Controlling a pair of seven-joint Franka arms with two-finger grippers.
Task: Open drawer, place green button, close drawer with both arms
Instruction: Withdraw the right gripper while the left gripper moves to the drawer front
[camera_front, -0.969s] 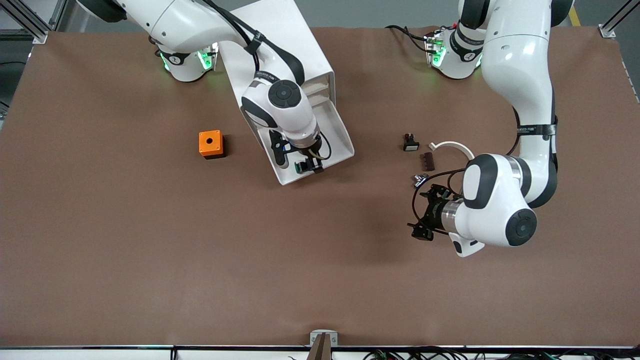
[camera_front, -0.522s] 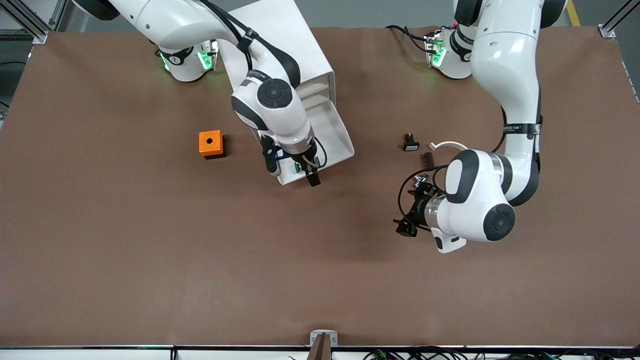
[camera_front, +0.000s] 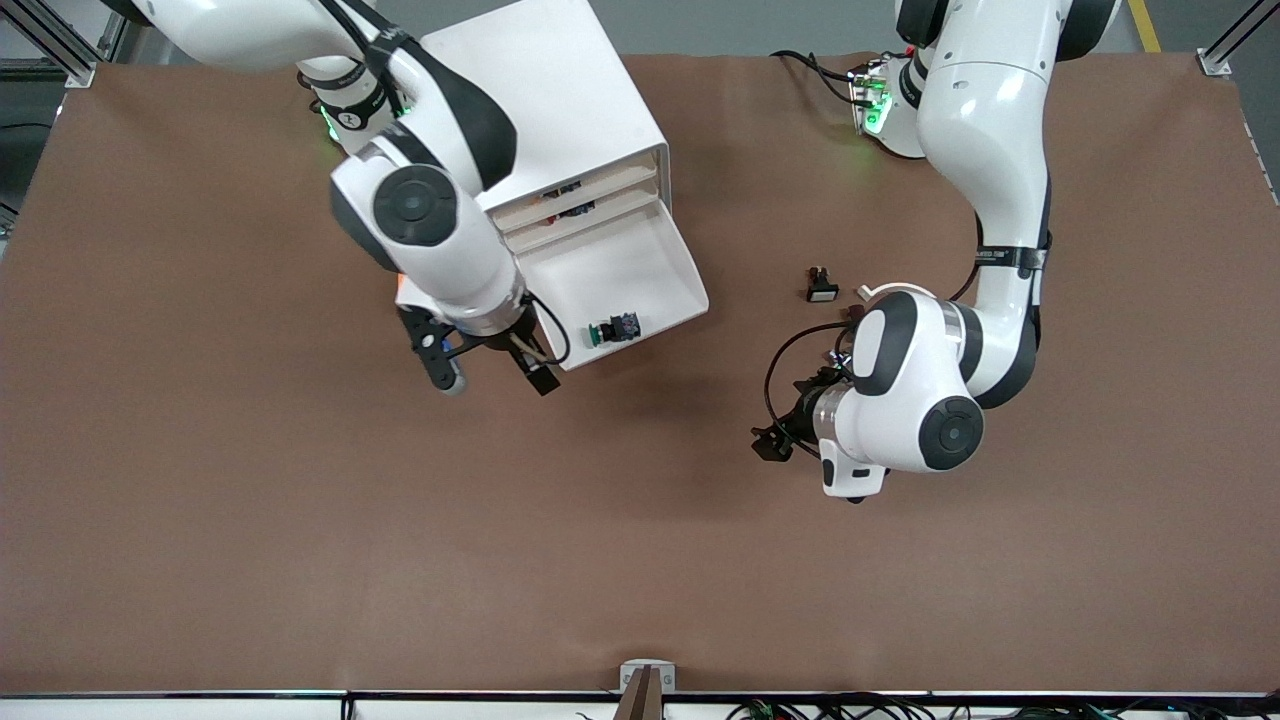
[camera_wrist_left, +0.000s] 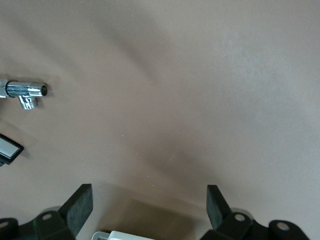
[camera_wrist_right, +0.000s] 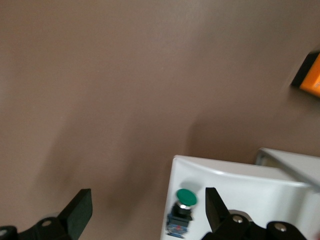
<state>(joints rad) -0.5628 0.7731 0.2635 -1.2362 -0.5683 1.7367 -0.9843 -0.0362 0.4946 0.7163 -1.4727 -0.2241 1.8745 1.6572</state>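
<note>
Green-capped button lies in the open drawer; my right gripper and left gripper hang released; next I push it shut.

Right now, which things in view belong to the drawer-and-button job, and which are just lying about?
Job:
- drawer, pulled open
- button, lying in the drawer
- right gripper, open, over the table beside the drawer
- left gripper, open, over bare table

Lying about:
- black-and-white switch
- chrome fitting
- orange box, mostly hidden by the right arm in the front view
</note>
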